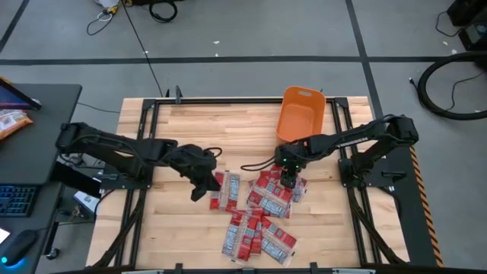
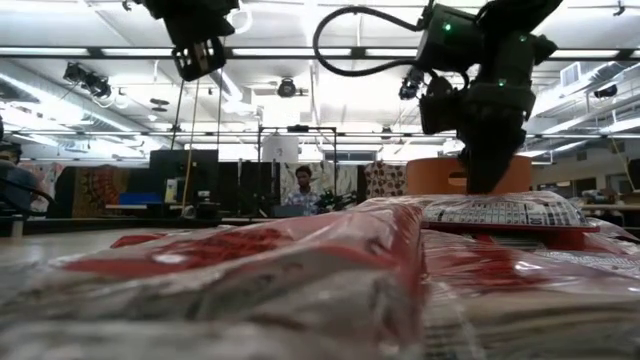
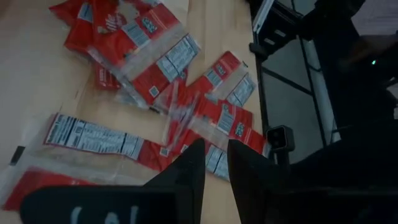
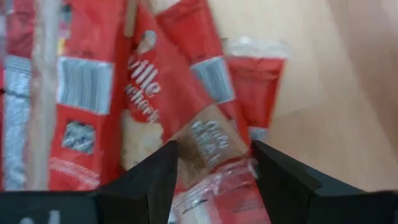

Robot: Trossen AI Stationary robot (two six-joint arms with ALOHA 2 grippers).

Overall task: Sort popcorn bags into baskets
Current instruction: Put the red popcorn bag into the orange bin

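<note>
Several red popcorn bags (image 1: pixel 255 217) with white label panels lie flat in a loose, overlapping pile on the wooden table's near middle, also seen in the left wrist view (image 3: pixel 143 50). The orange basket (image 1: pixel 300 114) stands at the far edge, right of centre. My right gripper (image 1: pixel 288 181) is open and points down over the pile's far right corner, a bag's pale label (image 4: pixel 205 149) between its fingers. My left gripper (image 1: pixel 199 189) hovers well above the table at the pile's left side (image 2: pixel 200 60), with only a narrow gap (image 3: pixel 216 165) between its fingers and nothing in it. My right gripper comes from above, pointing steeply down, with its open fingers either side of the topmost bag (image 2: pixel 500 210) at the pile's far right. That bag lies flat on the others. I cannot tell whether the fingertips touch it.
Black frame rails (image 1: pixel 148 144) run along both sides of the table. A desk with a keyboard and an orange snack bag (image 1: pixel 11 122) stands beyond the left edge. Bare wood shows left of the pile and before the basket. A person (image 2: pixel 303 185) sits far back in the room.
</note>
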